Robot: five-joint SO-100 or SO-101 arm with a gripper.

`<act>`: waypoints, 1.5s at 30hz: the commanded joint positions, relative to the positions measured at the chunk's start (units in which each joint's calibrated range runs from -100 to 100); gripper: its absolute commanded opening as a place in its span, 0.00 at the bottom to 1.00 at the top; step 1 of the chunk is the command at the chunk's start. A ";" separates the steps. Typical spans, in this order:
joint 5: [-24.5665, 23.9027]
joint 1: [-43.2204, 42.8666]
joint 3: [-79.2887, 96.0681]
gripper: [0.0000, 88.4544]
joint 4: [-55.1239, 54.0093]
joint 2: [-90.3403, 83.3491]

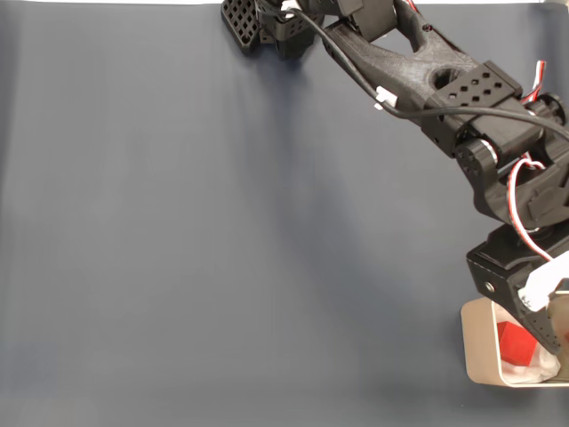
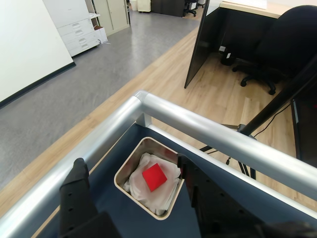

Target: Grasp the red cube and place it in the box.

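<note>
The red cube (image 2: 154, 177) lies on the white wrinkly lining inside the beige box (image 2: 130, 158). In the wrist view my gripper (image 2: 131, 167) hovers above the box, open, its two black fingers (image 2: 75, 186) spread wide on either side of the cube and apart from it. The fixed view puts the box (image 1: 476, 342) at the bottom right edge, with my gripper (image 1: 544, 334) over it and the cube (image 1: 514, 342) partly hidden behind a finger.
The box sits close to the table's corner, bounded by a silver metal rail (image 2: 208, 131). A dark grey-blue mat (image 1: 222, 222) covers the table to the left. My arm reaches down from its base (image 1: 267, 22) at the top.
</note>
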 commanded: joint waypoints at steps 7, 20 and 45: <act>-0.59 1.32 0.68 0.33 -1.37 -5.14; -2.00 5.80 17.83 0.00 -1.37 -20.05; -4.15 25.75 79.33 0.00 -10.14 -68.92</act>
